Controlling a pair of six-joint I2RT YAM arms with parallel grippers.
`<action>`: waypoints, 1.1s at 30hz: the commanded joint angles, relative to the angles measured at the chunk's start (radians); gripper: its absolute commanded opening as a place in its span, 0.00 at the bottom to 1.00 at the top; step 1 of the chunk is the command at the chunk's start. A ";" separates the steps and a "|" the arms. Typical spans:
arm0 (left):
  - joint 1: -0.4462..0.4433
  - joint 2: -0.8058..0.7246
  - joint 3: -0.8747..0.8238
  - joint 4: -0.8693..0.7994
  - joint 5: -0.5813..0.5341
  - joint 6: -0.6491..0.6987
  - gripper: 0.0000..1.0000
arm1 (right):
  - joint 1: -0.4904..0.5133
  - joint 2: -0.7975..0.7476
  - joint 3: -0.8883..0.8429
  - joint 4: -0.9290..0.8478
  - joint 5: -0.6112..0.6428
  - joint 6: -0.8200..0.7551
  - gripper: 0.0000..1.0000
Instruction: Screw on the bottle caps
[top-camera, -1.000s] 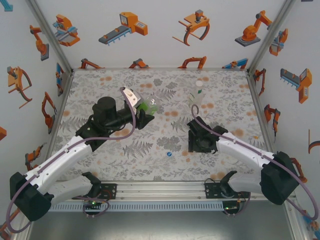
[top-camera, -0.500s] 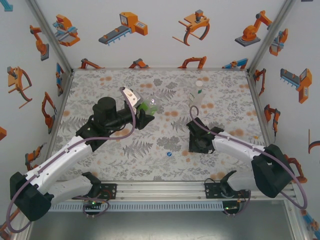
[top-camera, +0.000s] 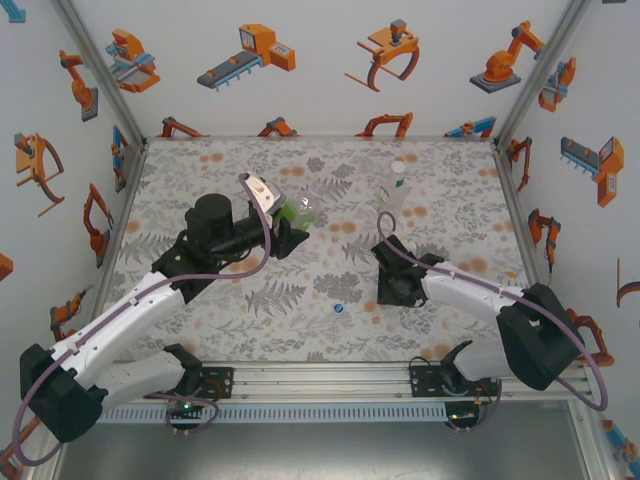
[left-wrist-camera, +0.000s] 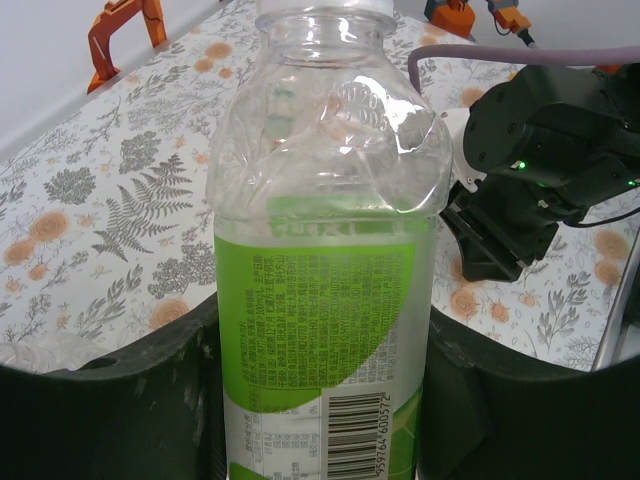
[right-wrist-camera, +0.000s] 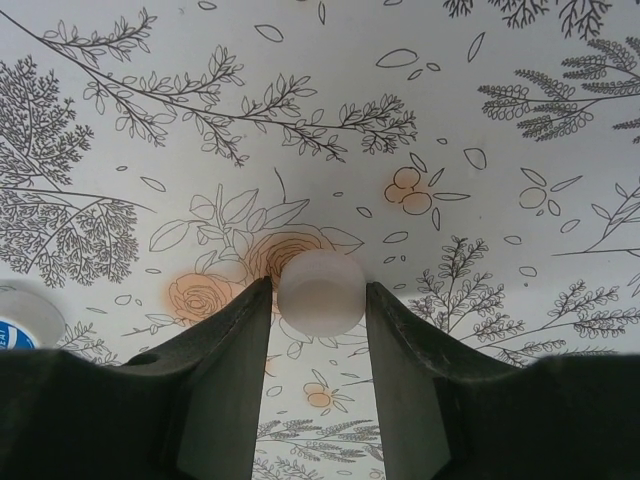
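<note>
Left fingers (left-wrist-camera: 120, 410): clamped on the bottle (left-wrist-camera: 320, 250), one on each side of the green label band, low on the body.
Bottle: left of the table (top-camera: 300, 300) centre, upright between the fingers. Standing or lifted, not clear. Neck cut off at the top edge of the left wrist view, so open or capped cannot be told.
Blue cap (top-camera: 340, 309): loose on the table between the two arms, just left of the right fingers.
Right fingers (right-wrist-camera: 225, 380): narrow, down at the table, one against each side of the white cap (right-wrist-camera: 320, 292).
White cap: flat on the table, caught only at the very fingertips.
Risk, bottle: thin wall, seemingly creased at the shoulder. Likely to buckle under a hard squeeze, or to spin in a loose one once twisting begins.
Risk, blue cap: close enough to be nudged away by the nearer right finger on the lift.
Risk, white cap: small, round and smooth, with little finger behind it. Could squirt out or tip while rising, and a tipped cap would probably cross-thread or ride off the neck.
Risk, match: no telling from here whether white fits this neck. A wrong pairing would turn without biting.
Risk, approach: arms already near each other, so a careless carry could bump wrist against wrist or knock the bottle askew.
</note>
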 joint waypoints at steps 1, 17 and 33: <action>0.004 0.000 -0.001 0.027 0.003 -0.015 0.00 | -0.008 0.028 -0.011 0.011 -0.004 -0.010 0.42; 0.004 0.007 0.009 0.023 0.008 -0.015 0.00 | -0.008 0.048 0.000 0.015 -0.019 -0.025 0.41; 0.004 0.021 0.043 -0.065 0.078 0.063 0.00 | -0.008 0.015 0.060 -0.032 -0.024 -0.059 0.30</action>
